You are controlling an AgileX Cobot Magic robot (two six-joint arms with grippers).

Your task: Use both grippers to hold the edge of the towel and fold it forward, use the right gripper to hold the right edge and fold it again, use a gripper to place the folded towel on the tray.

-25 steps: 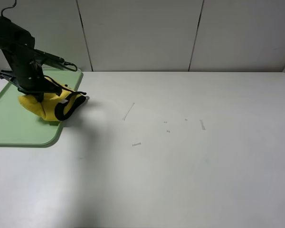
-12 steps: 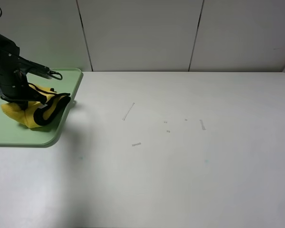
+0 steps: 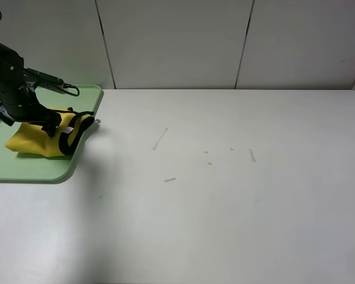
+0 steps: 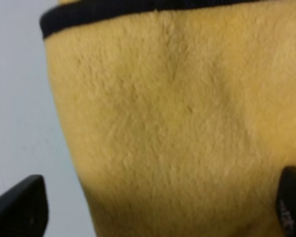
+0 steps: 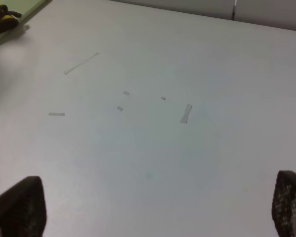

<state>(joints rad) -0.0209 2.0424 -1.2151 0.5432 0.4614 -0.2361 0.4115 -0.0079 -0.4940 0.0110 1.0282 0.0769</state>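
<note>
Table (image 3: 225, 195): I see it bare apart from a few faint tape scraps, well away from my left end effector.
Tray (image 3: 12, 168): it lies directly under my left end effector, at the table's corner.
Towel (image 3: 44, 139): folded into a yellow bundle, it rests on the tray beneath my left end effector, its black-trimmed edge (image 3: 68, 139) hanging at the tray's inner rim; the left wrist view is filled with its pile (image 4: 163, 123).
Left end effector (image 3: 50, 127): over the towel, fingers spread either side of the cloth in the wrist view, so I read it as released.
Right end effector (image 5: 153, 217): fingers wide apart, grasping nothing, over bare table far from the towel.
Progress: I judge both folds done and the towel delivered; only withdrawing my left arm is left.
</note>
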